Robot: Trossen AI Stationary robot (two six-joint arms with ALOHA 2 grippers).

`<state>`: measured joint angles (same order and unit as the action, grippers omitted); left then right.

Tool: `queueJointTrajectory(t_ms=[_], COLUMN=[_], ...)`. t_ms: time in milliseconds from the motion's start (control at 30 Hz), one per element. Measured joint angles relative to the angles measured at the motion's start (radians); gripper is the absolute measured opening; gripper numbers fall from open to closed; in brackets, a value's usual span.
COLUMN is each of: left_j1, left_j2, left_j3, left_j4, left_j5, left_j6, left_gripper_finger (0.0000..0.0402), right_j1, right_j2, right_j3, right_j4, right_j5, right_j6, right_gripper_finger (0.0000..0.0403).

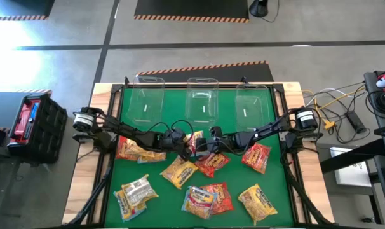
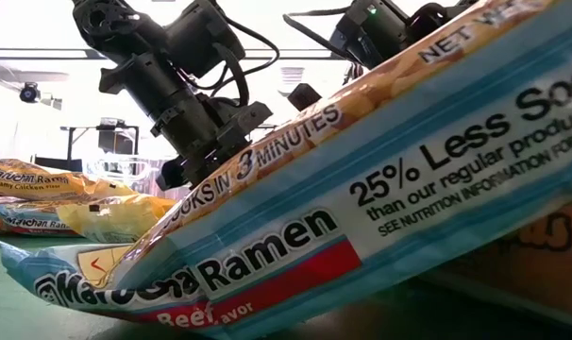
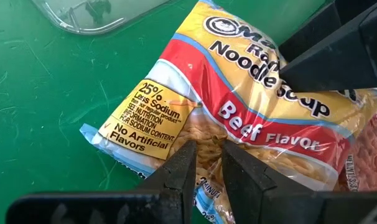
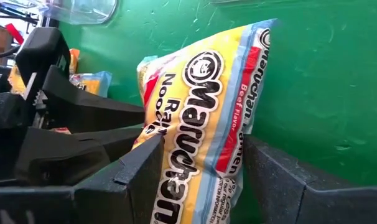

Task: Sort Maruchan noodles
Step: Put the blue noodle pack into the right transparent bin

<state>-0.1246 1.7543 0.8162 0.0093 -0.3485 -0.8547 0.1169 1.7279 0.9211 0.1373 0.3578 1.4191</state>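
Observation:
A yellow, red and blue beef-flavour Maruchan noodle packet (image 1: pixel 195 140) stands on edge at the middle of the green mat, with both grippers at it. My left gripper (image 3: pixel 208 163) comes from the table's left and is shut on it. My right gripper (image 4: pixel 201 168) comes from the right, its fingers on either side of the packet (image 4: pixel 201 106). Several more packets lie flat on the mat: orange ones (image 1: pixel 132 149) (image 1: pixel 178 172), red ones (image 1: pixel 211 163) (image 1: pixel 256 156), a pale one (image 1: pixel 136 193). My left gripper pinches the packet's crinkly wrap at one long edge (image 3: pixel 207 144) between its two fingertips, near the end with the yellow sodium label. The fingers slant down from the table's left. My right gripper's finger (image 3: pixel 325 56) crosses the packet's other end. My right gripper is part open around the packet, not yet closed on it, one finger (image 4: pixel 145 158) over its face and the other past its edge, the printed face (image 4: pixel 195 124) turned toward the wrist. The fingers slant down from the table's right. The packet stands upright between them; whether its lower end rests on the mat does not show.
Three clear plastic bins (image 1: pixel 143 98) (image 1: pixel 202 98) (image 1: pixel 253 102) stand in a row along the mat's far edge. Packets (image 1: pixel 207 198) (image 1: pixel 259 202) lie near the front edge. One packet (image 2: pixel 361 217) lies right in front of the low camera and hides most of the table.

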Motion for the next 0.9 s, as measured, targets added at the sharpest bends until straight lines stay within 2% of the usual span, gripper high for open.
queueJointTrajectory(t_ms=[600,900], left_j1=[0.000,0.000], left_j2=[-0.001,-0.001], left_j3=[-0.001,-0.002], left_j4=[-0.019,-0.019], left_j5=[-0.003,-0.010], left_j6=[0.008,0.008], left_gripper_finger=[0.0059,0.0059], right_j1=[0.000,0.000], right_j2=[0.070,0.068], right_j3=[-0.001,-0.002], right_j4=[0.078,0.079], right_j5=[0.010,0.006], right_j6=[0.011,0.009], right_gripper_finger=[0.0207,0.0169])
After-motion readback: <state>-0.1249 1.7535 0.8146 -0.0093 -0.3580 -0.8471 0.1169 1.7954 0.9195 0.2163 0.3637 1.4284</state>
